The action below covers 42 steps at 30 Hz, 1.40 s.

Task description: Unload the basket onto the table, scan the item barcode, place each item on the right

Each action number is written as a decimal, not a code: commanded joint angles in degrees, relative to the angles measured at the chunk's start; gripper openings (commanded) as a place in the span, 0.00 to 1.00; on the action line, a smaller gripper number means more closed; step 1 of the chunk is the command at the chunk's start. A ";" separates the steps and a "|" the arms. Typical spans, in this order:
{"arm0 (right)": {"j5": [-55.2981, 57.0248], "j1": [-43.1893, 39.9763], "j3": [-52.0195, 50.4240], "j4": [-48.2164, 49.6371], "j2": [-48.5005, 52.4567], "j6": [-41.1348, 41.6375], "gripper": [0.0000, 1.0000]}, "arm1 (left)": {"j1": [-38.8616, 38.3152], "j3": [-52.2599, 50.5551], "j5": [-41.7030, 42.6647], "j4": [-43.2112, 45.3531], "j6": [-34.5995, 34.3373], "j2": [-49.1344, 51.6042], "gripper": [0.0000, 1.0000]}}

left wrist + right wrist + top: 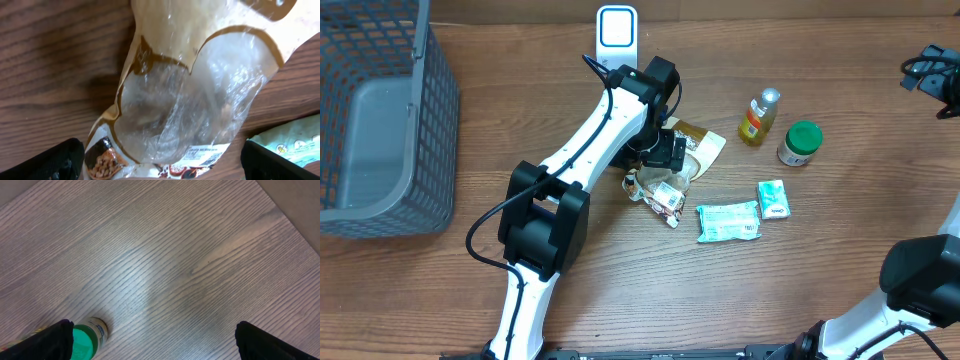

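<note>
A crumpled clear snack bag (672, 178) with brown trim lies flat on the wooden table. In the left wrist view the bag (185, 100) fills the frame, and a white barcode label (202, 151) shows near its lower edge. My left gripper (665, 150) hovers just above it, open, its dark fingers (62, 160) standing wide to either side of the bag without touching it (162, 162). The white scanner (617, 35) stands at the back centre. My right gripper (932, 70) is at the far right rear, open and empty (155, 340) above bare table.
A grey mesh basket (380, 120) fills the left side. A yellow oil bottle (758, 117) and a green-lidded jar (801, 142) (86, 337) stand right of the bag. Two teal packets (728, 221) (773, 199) lie in front of them; one (295, 140) sits close to my left gripper.
</note>
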 commanded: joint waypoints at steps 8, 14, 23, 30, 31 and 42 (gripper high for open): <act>0.44 -0.07 0.50 0.35 -0.37 0.26 1.00 | -0.46 -0.31 0.81 2.08 -0.81 0.33 1.00; 0.44 -0.07 0.50 0.35 -0.37 0.26 1.00 | -0.46 -0.31 0.81 2.08 -0.81 0.33 0.99; 0.44 -0.07 0.50 0.35 -0.37 0.26 1.00 | -0.42 -0.31 0.81 2.08 -0.81 0.33 1.00; 0.44 -0.07 0.50 0.35 -0.37 0.26 1.00 | -0.42 -0.31 0.81 2.08 -0.81 0.35 1.00; 0.44 -0.07 0.50 0.35 -0.37 0.26 1.00 | -0.42 -0.31 0.81 2.08 -0.81 0.33 0.99; 0.44 -0.07 0.50 0.35 -0.37 0.26 1.00 | -0.42 -0.31 0.81 2.08 -0.81 0.33 1.00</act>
